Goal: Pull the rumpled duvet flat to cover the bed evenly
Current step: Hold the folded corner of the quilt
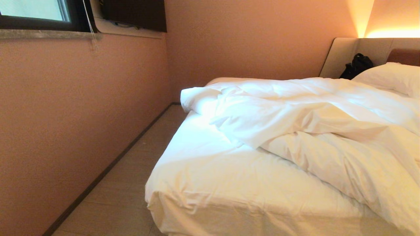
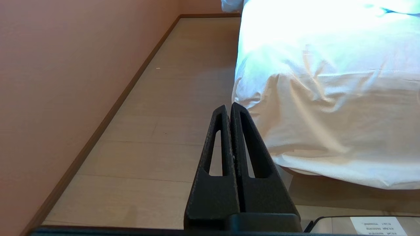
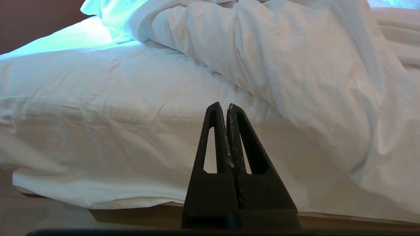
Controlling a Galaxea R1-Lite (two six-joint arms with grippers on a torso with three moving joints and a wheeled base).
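The puffy white duvet [image 1: 311, 118] lies bunched and wrinkled across the far and right part of the bed [image 1: 210, 183], leaving the near left corner of the sheeted mattress bare. Its thick folds also fill the right wrist view as the duvet [image 3: 295, 65] drapes over the bed's foot edge [image 3: 98, 131]. My left gripper [image 2: 228, 106] is shut with nothing in it, low over the floor beside the bed corner [image 2: 295, 114]. My right gripper [image 3: 223, 105] is shut and empty, facing the bed's foot end, apart from the cloth. Neither arm shows in the head view.
A pink wall [image 1: 82, 114] runs along the left, with a narrow strip of wooden floor [image 1: 131, 183] between it and the bed. A white pillow [image 1: 390, 77] and a black bag [image 1: 356, 65] lie by the padded headboard [image 1: 341, 54]. A window [image 1: 36, 13] is high on the left.
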